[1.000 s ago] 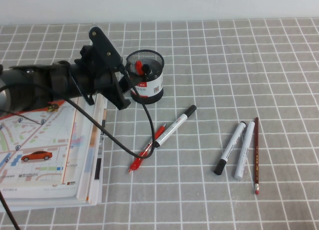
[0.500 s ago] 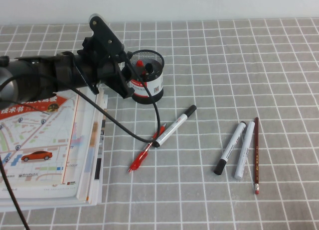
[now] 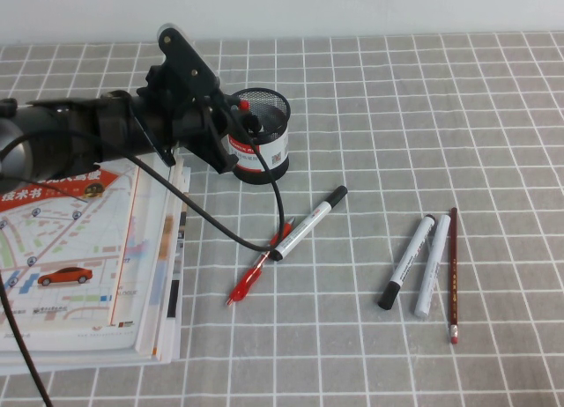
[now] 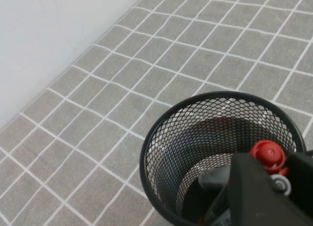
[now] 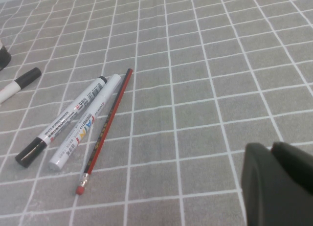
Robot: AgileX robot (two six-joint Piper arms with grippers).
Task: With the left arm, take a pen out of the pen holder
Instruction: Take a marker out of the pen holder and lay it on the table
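A black mesh pen holder (image 3: 267,141) stands at the back of the tiled table, its rim (image 4: 161,133) close up in the left wrist view. My left gripper (image 3: 236,116) reaches into it from the left. Its two black fingers stand either side of a red-capped pen (image 4: 266,154) and press on it; my left gripper (image 4: 281,166) is shut on that pen. A grey-white pen top (image 4: 282,184) shows just beneath the cap, and a grey pen (image 4: 215,177) lies deeper inside. My right gripper (image 5: 272,148) hovers shut over bare tiles, outside the high view.
A black-capped white marker (image 3: 308,222) and a red pen (image 3: 256,270) lie in front of the holder. Two markers (image 3: 407,262) and a dark red pencil (image 3: 454,275) lie to the right. An open map book (image 3: 79,257) covers the left. The arm's cable (image 3: 220,226) droops onto the table.
The left arm moved back and up over the holder a second ago, then held still. Its fingers have since closed in on the red-capped pen.
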